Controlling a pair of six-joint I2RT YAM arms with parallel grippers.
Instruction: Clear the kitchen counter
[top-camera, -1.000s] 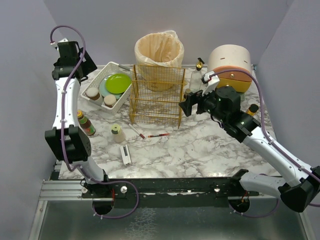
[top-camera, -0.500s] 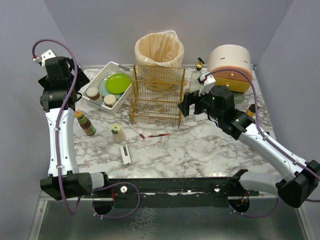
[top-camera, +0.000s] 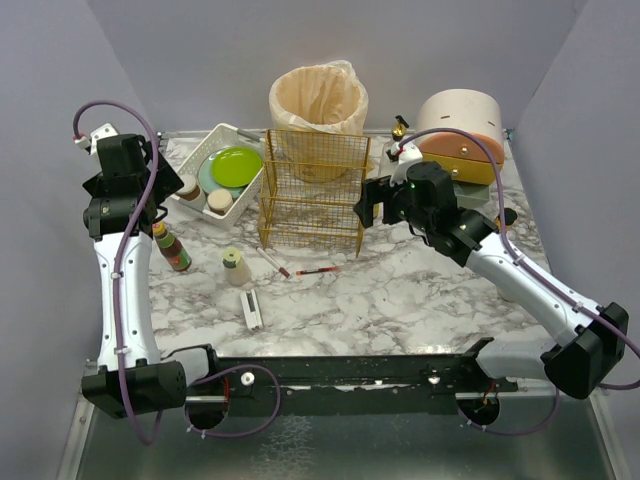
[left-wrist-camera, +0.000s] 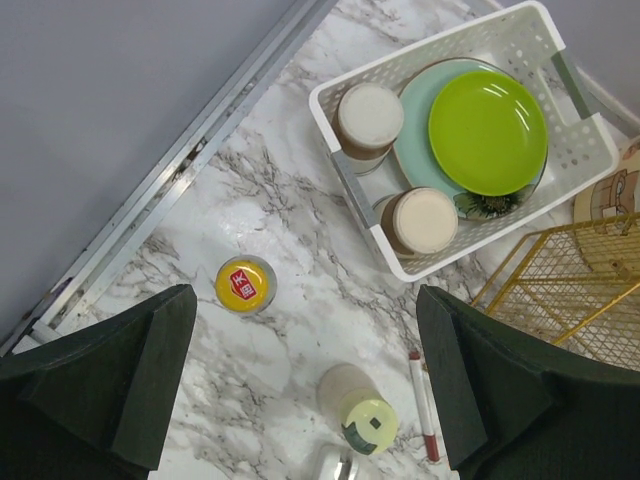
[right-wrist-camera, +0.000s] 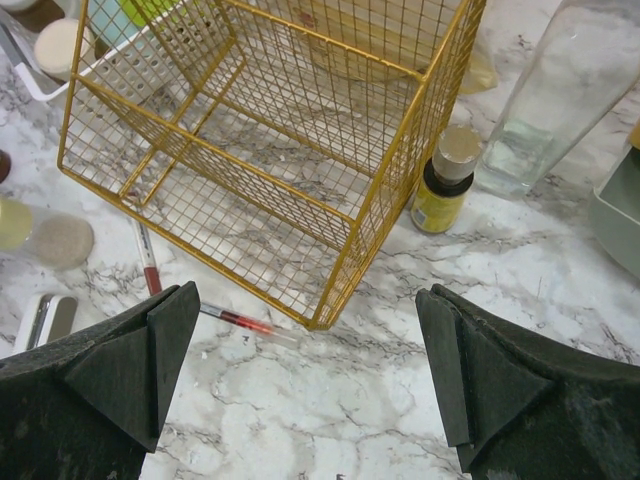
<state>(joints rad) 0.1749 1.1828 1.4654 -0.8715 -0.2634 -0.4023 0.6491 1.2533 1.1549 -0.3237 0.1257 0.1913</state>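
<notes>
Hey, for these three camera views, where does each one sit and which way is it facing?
Top external: fixed above and behind the arms, looking down and forward over the counter; left arm and right arm show, bases included.
Left wrist: on the left arm, looking down at the tray and counter; its open fingers frame the bottom corners.
Right wrist: on the right arm, looking down at the rack; its open fingers show likewise.
Shared: both wrist views catch the rack and one pen.

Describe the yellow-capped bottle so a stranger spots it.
Find the white slotted tray at the counter's far left. Nearer, by the left edge, stands a dark bottle. Its yellow cap with a red sticker separates it from the pale, green-capped bottle alongside.
</notes>
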